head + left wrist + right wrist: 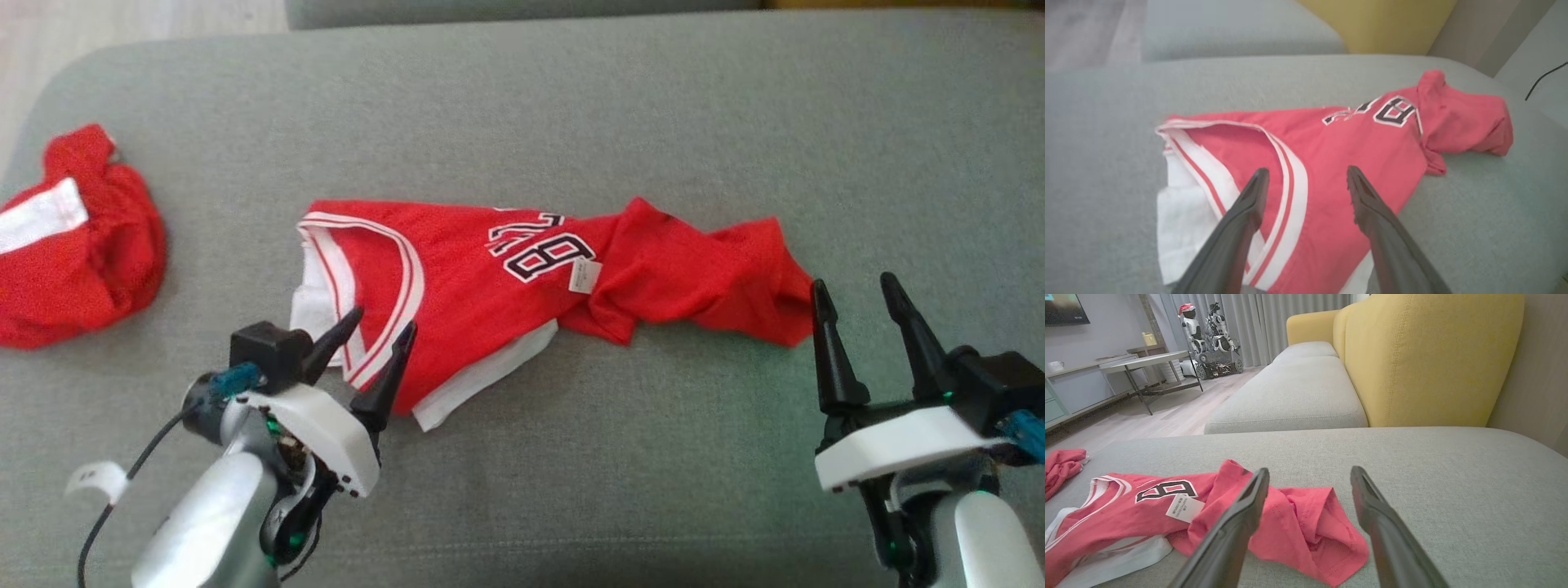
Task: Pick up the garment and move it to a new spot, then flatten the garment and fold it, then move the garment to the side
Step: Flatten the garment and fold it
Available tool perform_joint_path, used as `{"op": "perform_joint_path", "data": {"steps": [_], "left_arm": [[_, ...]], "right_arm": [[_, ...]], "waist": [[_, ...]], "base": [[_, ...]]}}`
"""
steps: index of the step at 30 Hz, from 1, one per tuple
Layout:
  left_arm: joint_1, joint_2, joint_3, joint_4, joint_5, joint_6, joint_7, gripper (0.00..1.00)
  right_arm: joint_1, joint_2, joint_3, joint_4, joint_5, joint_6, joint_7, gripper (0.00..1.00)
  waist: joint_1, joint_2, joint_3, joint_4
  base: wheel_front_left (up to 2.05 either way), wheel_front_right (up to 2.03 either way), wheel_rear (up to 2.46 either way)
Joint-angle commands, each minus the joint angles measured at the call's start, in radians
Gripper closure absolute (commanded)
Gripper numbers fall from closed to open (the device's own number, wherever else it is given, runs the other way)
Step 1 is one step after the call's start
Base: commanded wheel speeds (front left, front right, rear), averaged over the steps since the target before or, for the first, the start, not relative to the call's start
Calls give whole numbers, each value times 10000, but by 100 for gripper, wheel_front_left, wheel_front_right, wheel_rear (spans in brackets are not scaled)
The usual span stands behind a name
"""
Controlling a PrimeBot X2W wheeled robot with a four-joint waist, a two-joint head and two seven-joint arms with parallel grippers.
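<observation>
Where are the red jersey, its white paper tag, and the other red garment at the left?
red jersey (457, 278), head view, red chest panel beside the number
white paper tag (584, 276), head view, middle of the tag
other red garment (98, 253), head view, crumpled red middle

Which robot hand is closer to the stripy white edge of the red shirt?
Left. The left gripper is right at the stripy edge, fingers open either side of it. The right gripper is open by the shirt's far, crumpled end.

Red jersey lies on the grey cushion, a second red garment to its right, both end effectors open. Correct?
No: head view shows the second red garment left of the red jersey. The grey cushion and open left end effector and right end effector are correct.
</observation>
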Motion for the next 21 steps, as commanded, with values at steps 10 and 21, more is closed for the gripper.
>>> {"op": "perform_joint_path", "data": {"steps": [10,21], "left_arm": [[-1219,85,-89,1711,-947,-411,367,0],[-1432,602,-640,822,-1163,-456,-238,100]], "right_arm": [[-638,-54,214,-168,23,-7,-332,0],[-680,-54,147,12,139,-7,-489,0]], "waist": [[0,0,628,-544],[0,0,474,-443]], "base": [[0,0,0],[0,0,0]]}}
